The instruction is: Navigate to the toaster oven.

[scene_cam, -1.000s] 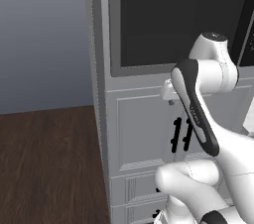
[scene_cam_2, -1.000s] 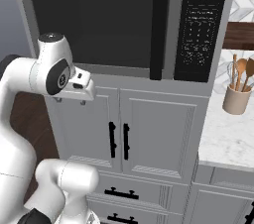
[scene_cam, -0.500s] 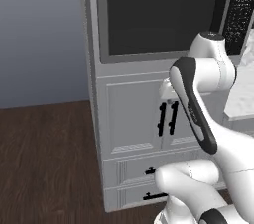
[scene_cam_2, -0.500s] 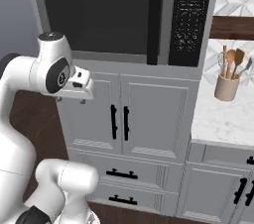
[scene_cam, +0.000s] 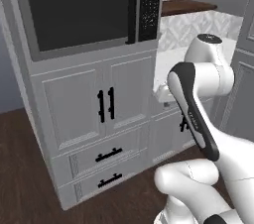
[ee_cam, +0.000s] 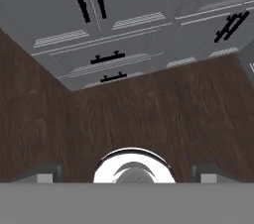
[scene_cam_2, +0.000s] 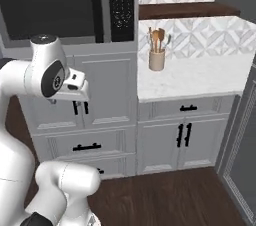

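Toaster oven run: claw [ee_cam: 126, 176] wide open, empty, over dark wood floor [ee_cam: 163, 114] near grey cabinets [ee_cam: 124, 25].

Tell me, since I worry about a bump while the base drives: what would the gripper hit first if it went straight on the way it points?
Probably the dark wood floor: the hand view looks down at it, in front of the grey cabinet drawers. Depth is unclear.

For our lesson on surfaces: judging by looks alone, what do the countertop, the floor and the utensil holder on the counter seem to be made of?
Countertop: pale, faintly veined, probably marble or stone, fairly matte.
Floor: dark brown planks with grain, likely wood.
Utensil holder: plain beige cylinder, perhaps ceramic; hard to tell.
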Robot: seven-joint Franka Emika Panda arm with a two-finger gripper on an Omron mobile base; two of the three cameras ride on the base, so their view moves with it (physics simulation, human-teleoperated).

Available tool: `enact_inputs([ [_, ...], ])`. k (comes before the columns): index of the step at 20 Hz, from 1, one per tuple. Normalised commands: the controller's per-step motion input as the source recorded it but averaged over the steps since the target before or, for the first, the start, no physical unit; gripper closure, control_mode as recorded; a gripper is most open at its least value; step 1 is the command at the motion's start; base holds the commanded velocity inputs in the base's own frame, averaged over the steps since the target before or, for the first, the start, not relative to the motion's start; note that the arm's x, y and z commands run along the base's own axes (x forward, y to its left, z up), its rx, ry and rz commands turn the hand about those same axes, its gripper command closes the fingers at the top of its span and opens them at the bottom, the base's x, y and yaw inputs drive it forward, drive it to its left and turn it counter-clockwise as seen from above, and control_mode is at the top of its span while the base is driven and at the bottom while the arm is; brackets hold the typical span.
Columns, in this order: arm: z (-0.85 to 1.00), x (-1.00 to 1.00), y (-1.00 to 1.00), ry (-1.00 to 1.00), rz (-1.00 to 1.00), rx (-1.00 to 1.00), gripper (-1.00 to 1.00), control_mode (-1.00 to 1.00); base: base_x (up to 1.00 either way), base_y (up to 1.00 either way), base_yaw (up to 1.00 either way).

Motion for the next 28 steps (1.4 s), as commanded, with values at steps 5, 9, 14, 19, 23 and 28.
enact_inputs([
  [5, 0.0, 0.0, 0.0, 0.0, 0.0, 0.0, -1.0, 1.0, -0.36, 0.12, -0.88],
  [9, 0.0, 0.0, 0.0, 0.0, 0.0, 0.0, -1.0, 1.0, -0.46, 0.13, -0.86],
  [14, 0.0, 0.0, 0.0, 0.0, 0.0, 0.0, -1.0, 1.0, -0.62, 0.19, -0.83],
  [19, 0.0, 0.0, 0.0, 0.0, 0.0, 0.0, -1.0, 1.0, -0.81, 0.24, -0.79],
  [23, 0.0, 0.0, 0.0, 0.0, 0.0, 0.0, -1.0, 1.0, -0.96, 0.24, -0.73],
  [28, 0.0, 0.0, 0.0, 0.0, 0.0, 0.0, -1.0, 1.0, -0.45, 0.26, -0.77],
])
